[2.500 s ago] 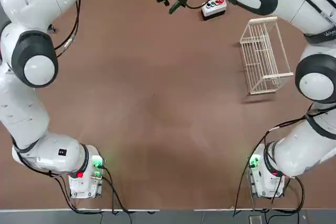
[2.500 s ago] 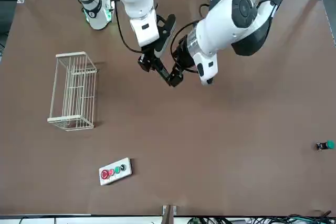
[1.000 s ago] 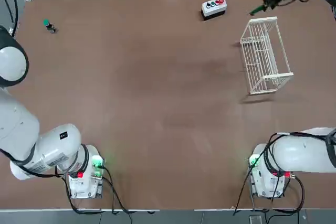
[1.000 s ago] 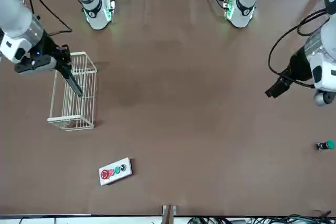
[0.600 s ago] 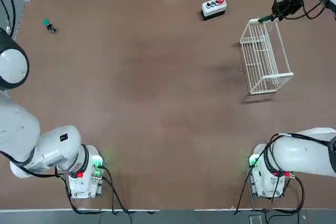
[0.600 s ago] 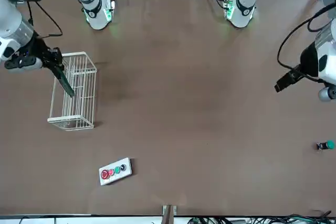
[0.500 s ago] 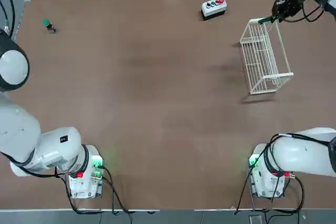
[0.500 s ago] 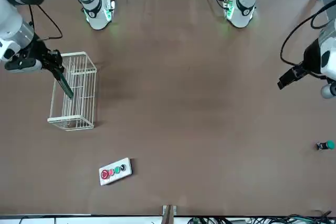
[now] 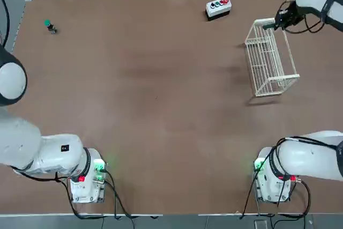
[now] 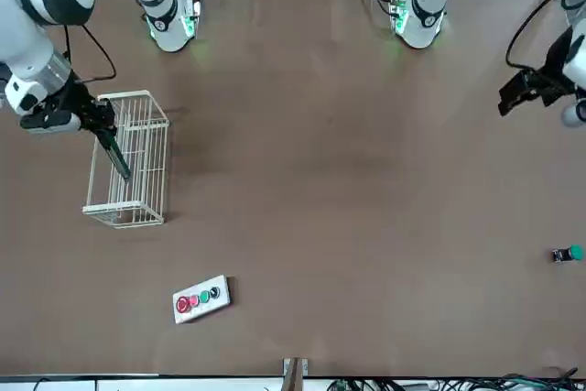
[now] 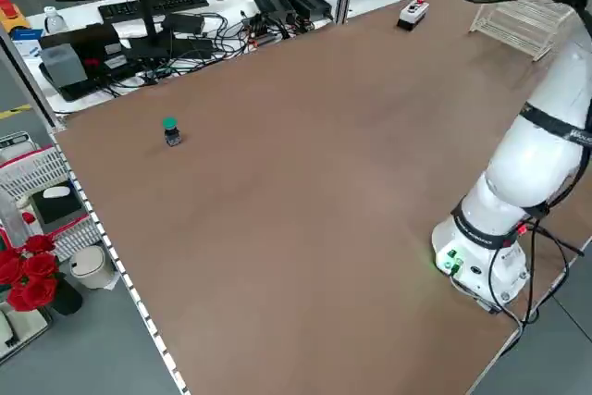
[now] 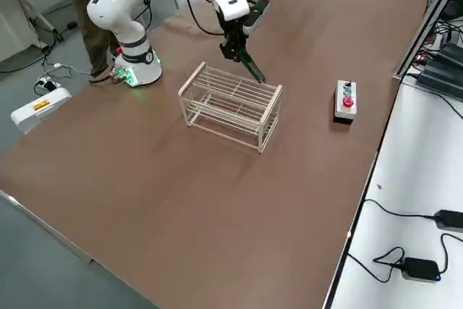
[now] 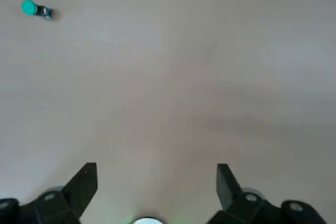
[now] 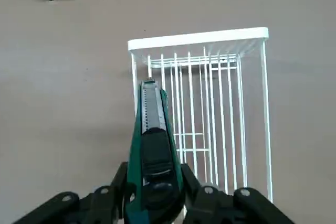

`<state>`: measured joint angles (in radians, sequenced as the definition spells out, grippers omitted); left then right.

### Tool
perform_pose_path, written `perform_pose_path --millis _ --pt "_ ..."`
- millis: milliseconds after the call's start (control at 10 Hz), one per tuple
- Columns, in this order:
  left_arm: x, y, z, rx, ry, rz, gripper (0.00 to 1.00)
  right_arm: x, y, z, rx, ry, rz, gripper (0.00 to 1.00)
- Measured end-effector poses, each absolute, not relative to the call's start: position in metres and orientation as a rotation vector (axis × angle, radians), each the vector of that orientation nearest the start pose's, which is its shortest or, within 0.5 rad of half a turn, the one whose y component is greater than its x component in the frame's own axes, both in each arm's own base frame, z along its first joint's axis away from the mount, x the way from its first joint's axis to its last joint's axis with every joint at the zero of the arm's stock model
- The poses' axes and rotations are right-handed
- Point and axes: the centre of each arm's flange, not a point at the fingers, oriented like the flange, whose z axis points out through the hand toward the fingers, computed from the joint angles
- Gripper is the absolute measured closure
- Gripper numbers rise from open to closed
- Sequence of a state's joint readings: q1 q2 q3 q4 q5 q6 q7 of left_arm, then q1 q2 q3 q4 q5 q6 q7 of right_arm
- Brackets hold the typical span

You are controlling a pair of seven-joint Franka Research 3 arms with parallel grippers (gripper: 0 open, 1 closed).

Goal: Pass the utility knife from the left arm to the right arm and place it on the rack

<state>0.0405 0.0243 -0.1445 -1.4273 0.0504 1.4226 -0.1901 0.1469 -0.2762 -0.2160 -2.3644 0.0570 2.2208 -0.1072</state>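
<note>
1. The utility knife (image 14: 155, 156) was clamped in the right gripper (image 14: 155, 190), over one end of the rack (image 14: 199, 39).
2. The rack stood on the table (image 9: 155, 105); nearby sat the button box (image 9: 218, 8).
3. The left gripper (image 13: 157, 190), fingers wide and empty, hovered well apart, near the green-capped knob (image 13: 37, 8).

Green-black utility knife (image 14: 152, 153), tilted (slim thing), above white wire rack (image 14: 198, 39).
</note>
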Motion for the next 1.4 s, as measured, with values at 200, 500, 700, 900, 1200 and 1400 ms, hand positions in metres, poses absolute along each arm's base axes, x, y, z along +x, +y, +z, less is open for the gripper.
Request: perform_pose_path --millis 200,500,700,900,1200,1400 --pt "0.535 -0.047 0.669 -3.094 -0.105 0.031 0.00 0.461 -0.048 0.415 -3.039 0.033 -0.236 0.58" --pt "0.535 -0.054 0.664 -3.139 -0.090 0.059 0.00 0.454 -0.058 0.397 -3.039 0.049 -0.243 0.58" --pt "0.535 -0.053 0.663 -3.153 -0.095 0.065 0.00 0.451 -0.057 0.393 -3.039 0.049 -0.226 0.58" --pt "0.535 -0.053 0.663 -3.154 -0.098 0.065 0.00 0.446 -0.056 0.382 -3.040 0.048 -0.182 0.58" --pt "0.535 -0.056 0.663 -3.171 -0.096 0.069 0.00 0.445 -0.052 0.360 -3.049 0.037 -0.113 0.58" --pt "0.534 -0.064 0.663 -3.176 -0.080 0.070 0.00 0.447 -0.048 0.345 -3.058 0.024 -0.072 0.58"
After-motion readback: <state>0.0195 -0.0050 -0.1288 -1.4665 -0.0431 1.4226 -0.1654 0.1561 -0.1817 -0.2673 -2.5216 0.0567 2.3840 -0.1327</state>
